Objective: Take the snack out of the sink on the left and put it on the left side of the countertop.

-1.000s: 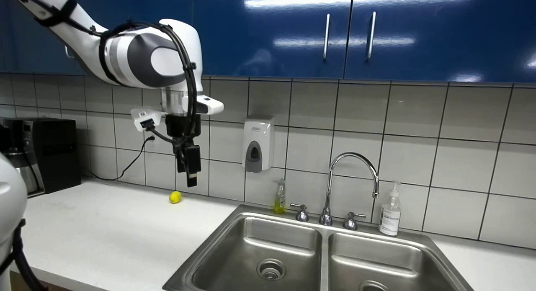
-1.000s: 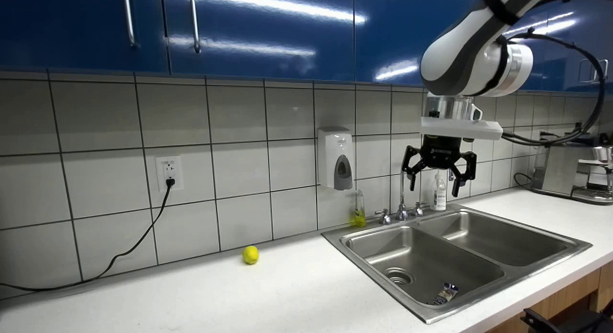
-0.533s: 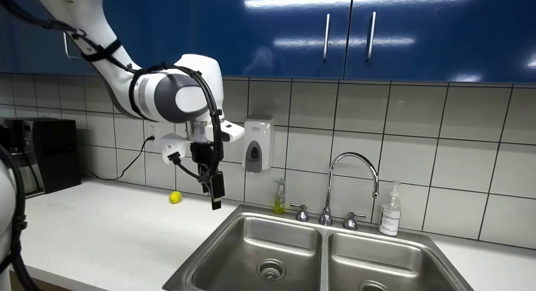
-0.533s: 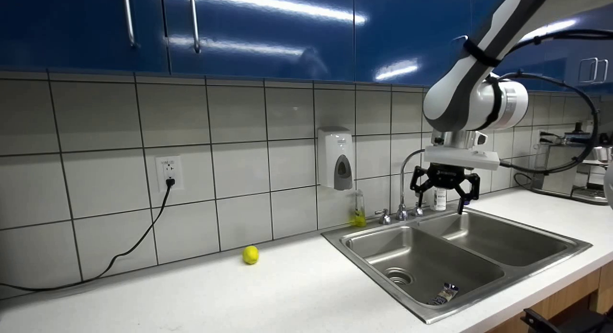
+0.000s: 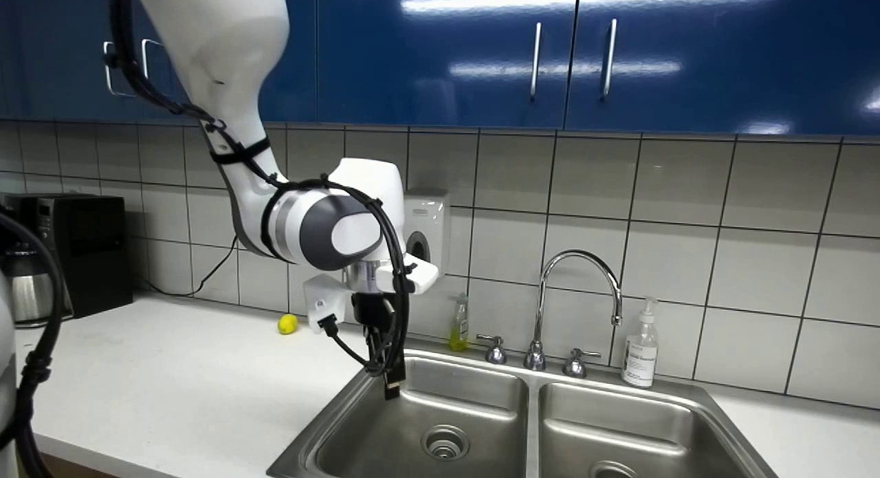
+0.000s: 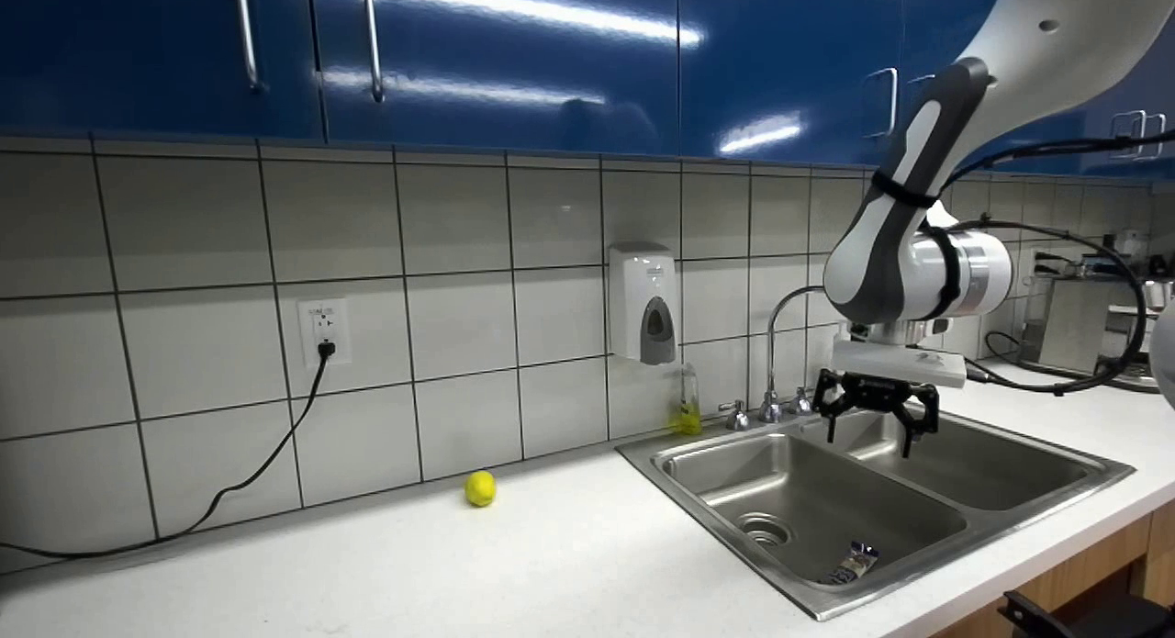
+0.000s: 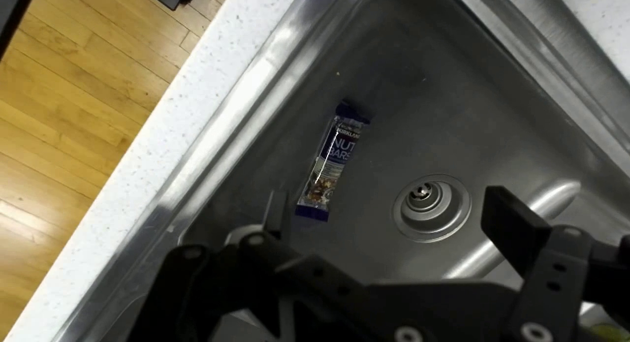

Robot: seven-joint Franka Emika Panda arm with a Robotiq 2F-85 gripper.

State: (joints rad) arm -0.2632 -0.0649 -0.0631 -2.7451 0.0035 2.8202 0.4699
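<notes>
In an exterior view, a robot arm (image 5: 220, 51) brings its pincer (image 5: 392, 391) low toward the left-hand sink (image 5: 430, 409), having dropped over the past second from well above the bench (image 5: 179, 368). Seen edge-on, the pincer does not show here whether it is parted. A yellow ball (image 5: 287, 324) sits near the tiled wall (image 5: 512, 244).

In an exterior view, the snack bar (image 6: 851, 564) lies on the sink's floor near its front edge, in the same place as a second ago. The pincer hangs above and well apart from it, parted and gripping nothing. With the arm down and the bar unmoved, the reach appears well under way and the pick-up not yet begun.

In the wrist view, the bar, marked "Nut Bars", rests print side up between the drain (image 7: 432, 208) and the sink's front rim (image 7: 241, 103). The fingers (image 7: 514, 229) stand wide, the bar ahead of them and touched by neither. Their spread runs roughly across the bar's length, so little turning looks needed; the pincer likely has to shift toward the bar, go lower and close on its narrow width. The rim is near, and a finger could catch it on the way down. Delivery to the bench's left side waits on the grasp.
</notes>
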